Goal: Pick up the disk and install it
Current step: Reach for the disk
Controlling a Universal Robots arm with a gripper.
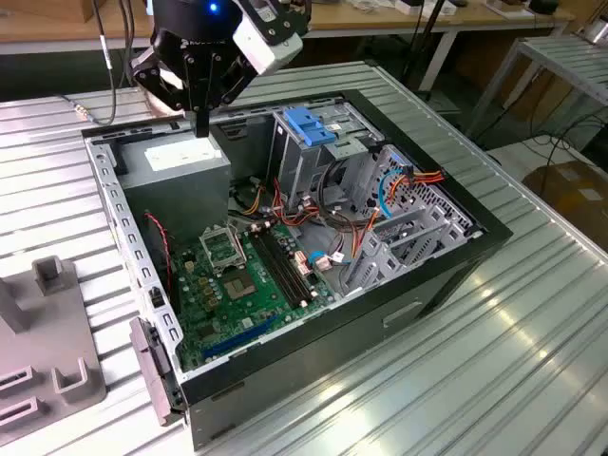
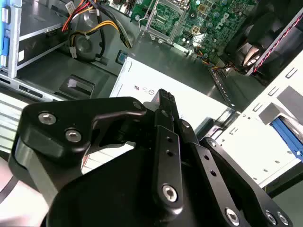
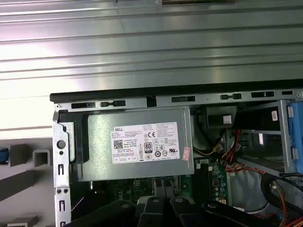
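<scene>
The disk is only partly in view, at the right edge of the second wrist view. My gripper (image 1: 201, 131) hangs over the back corner of the open computer case (image 1: 142, 256), just above the grey power-supply box (image 1: 180, 161) with its white sticker (image 3: 146, 143). In the second wrist view the two black fingers (image 2: 165, 106) lie pressed together with nothing between them, tips over the white sticker (image 2: 189, 101). The metal drive cage (image 1: 309, 152) with the blue top handle (image 1: 312, 123) stands toward the exterior view's right of the gripper.
The green motherboard (image 1: 237, 285) lies on the case floor. Red, orange and blue cables (image 1: 399, 185) run beside the cage. A grey fixture (image 1: 47, 361) sits on the ribbed metal table (image 1: 494, 351) at the exterior view's left, and a blue edge (image 3: 3, 156) shows beside it.
</scene>
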